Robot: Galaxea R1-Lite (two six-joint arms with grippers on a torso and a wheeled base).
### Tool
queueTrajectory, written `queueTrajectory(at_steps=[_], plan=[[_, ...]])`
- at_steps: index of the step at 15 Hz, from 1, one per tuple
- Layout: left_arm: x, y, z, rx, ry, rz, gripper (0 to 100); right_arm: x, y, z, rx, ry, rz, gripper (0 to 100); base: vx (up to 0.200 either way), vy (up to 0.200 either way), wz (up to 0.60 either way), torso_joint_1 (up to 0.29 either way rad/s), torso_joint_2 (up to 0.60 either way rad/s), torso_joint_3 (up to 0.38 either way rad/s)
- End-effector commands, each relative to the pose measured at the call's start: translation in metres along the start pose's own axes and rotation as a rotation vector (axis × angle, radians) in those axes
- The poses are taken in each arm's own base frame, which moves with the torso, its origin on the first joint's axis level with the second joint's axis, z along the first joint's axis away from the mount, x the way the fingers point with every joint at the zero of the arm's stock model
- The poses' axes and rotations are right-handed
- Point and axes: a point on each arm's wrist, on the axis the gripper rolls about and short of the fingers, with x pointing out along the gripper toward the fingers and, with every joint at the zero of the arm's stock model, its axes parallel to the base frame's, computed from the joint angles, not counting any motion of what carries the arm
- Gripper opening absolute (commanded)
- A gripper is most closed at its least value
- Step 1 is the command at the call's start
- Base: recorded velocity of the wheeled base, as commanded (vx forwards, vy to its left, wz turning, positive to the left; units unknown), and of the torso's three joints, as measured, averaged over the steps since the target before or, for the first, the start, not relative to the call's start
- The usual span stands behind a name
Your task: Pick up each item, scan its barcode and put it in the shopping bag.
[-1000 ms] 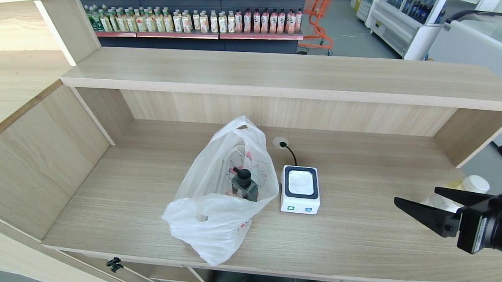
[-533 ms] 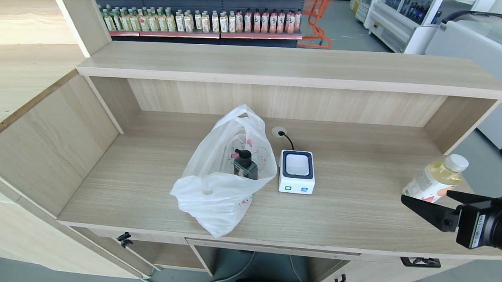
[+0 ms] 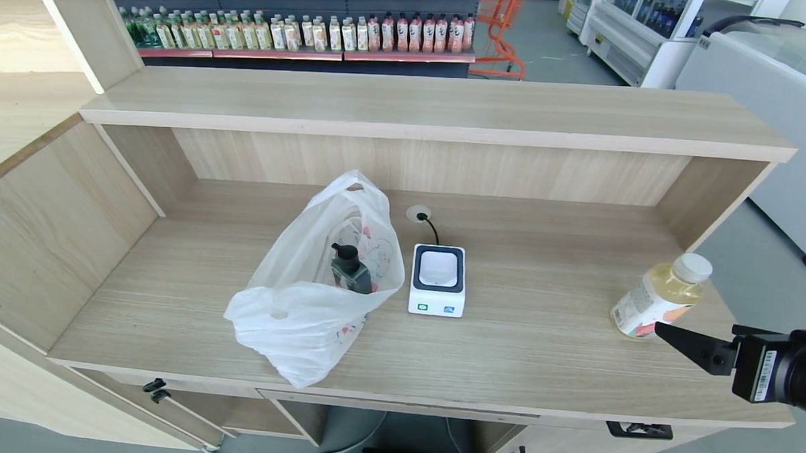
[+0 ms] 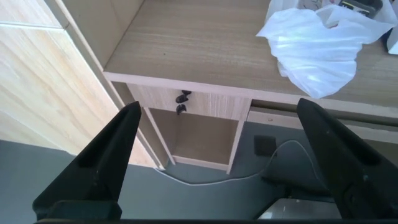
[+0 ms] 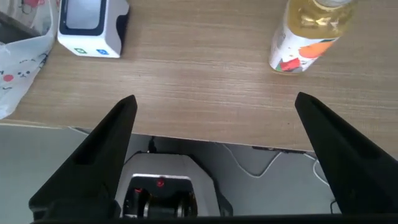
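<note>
My right jaws stand wide apart and hold nothing. They sit off the front edge of the bench at its right end, pointing at the drink bottle (image 3: 662, 297) without touching it. The bottle stands upright near the right end of the bench, well apart from the rest.

The scanner (image 3: 438, 280) sits about mid-bench, its cable (image 3: 430, 227) running to a hole toward the back edge. Just beside it, on the side toward the left end, lies the shopping bag (image 3: 306, 310), slumped open with a dark pump bottle (image 3: 350, 270) upright inside.

My left jaws are also spread wide and empty, above bench height and out past the front edge near the left end, looking down at the floor and the open cupboard (image 4: 202, 134).
</note>
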Motion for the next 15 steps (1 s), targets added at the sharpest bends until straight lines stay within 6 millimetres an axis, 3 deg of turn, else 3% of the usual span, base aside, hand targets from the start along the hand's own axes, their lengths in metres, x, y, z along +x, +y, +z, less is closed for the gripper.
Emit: queueTrajectory(at_steps=[1, 9, 15], plan=[[0.000, 0.000, 0.000, 0.000, 0.001, 0.001, 100, 0.000, -0.001, -0.002, 0.010, 0.012, -0.007, 100, 0.000, -0.200, 0.00, 0.007, 0.01, 0.007], [0.000, 0.000, 0.000, 0.000, 0.001, 0.001, 100, 0.000, -0.006, -0.008, 0.061, 0.025, -0.097, 100, 0.000, -0.200, 0.00, 0.003, 0.00, 0.004], [0.000, 0.000, 0.000, -0.003, 0.000, 0.001, 100, 0.012, -0.008, -0.018, 0.050, 0.081, -0.176, 100, 0.000, 0.000, 0.00, 0.000, 0.00, 0.000]])
